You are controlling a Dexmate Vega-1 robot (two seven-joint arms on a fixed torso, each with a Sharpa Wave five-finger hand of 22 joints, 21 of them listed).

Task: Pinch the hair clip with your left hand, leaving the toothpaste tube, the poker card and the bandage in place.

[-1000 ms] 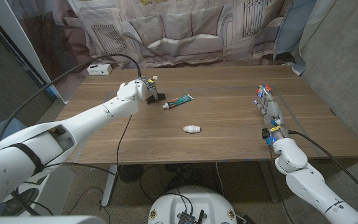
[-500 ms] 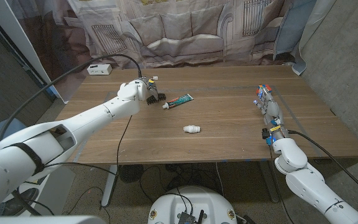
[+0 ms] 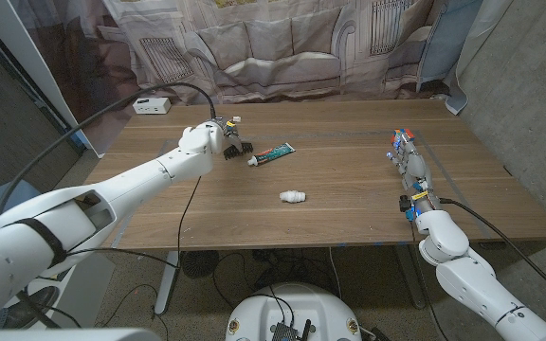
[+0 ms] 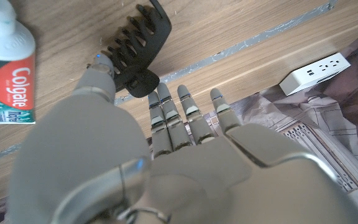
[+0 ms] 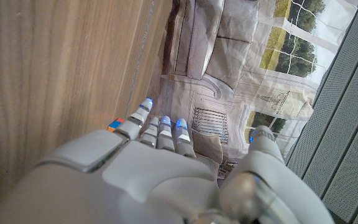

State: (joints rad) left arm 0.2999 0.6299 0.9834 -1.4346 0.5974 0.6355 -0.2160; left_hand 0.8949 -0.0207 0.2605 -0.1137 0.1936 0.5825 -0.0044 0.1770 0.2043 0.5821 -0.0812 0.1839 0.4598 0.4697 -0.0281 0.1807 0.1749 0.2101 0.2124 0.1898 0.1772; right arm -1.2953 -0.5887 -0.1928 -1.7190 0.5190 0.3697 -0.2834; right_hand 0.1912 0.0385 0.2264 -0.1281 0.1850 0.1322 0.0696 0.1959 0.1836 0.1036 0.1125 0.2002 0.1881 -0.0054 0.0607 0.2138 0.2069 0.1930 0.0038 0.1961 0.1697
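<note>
Thumb and fingers point(image 4: 101, 70) of the left hand point(image 3: 218, 138) pinched the black hair clip point(image 4: 134, 48), near the counter's point(image 3: 349, 204) far left, beside the toothpaste tube point(image 3: 273, 153), presumably to spare it. The right hand point(image 3: 409, 161) waited apart, fingers extended, holding nothing.

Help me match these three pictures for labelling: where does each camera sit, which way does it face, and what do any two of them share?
Head view: fixed on the robot's head, facing down over the wooden table; both arms show, with the left hand and right hand.
Left wrist view: on the left wrist, looking along the left hand at the hair clip it touches.
Right wrist view: on the right wrist, looking along the right hand past the table towards a printed backdrop.
Shared: head and left wrist views both show the toothpaste tube and hair clip.
</note>
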